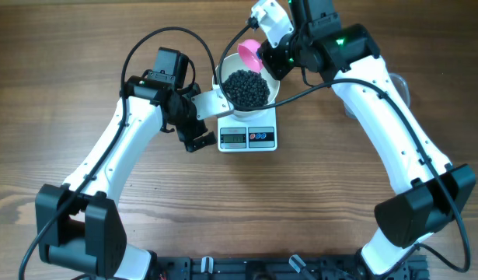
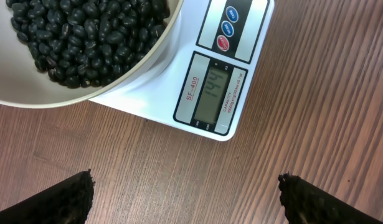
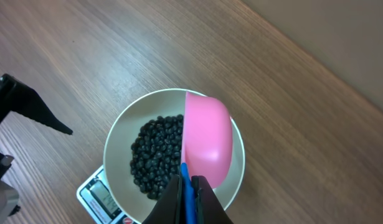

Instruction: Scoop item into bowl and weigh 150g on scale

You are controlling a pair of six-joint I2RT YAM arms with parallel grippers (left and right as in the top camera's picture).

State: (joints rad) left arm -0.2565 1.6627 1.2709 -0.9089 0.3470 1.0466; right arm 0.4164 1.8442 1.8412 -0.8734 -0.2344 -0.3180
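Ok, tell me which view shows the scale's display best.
Left wrist view: the scale sits close, its display large with legible digits. Overhead shows the display only as a tiny grey patch. The right wrist view catches it at the bottom edge, beside the bowl, too small to read.

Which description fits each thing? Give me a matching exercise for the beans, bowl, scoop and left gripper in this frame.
Things:
1. beans
2. bowl
3. scoop
4. left gripper

Descriptions:
A. sits on the scale
B. open, holding nothing
C. heaped in the bowl
D. pink, over the bowl

Pairs: 1-C, 2-A, 3-D, 4-B
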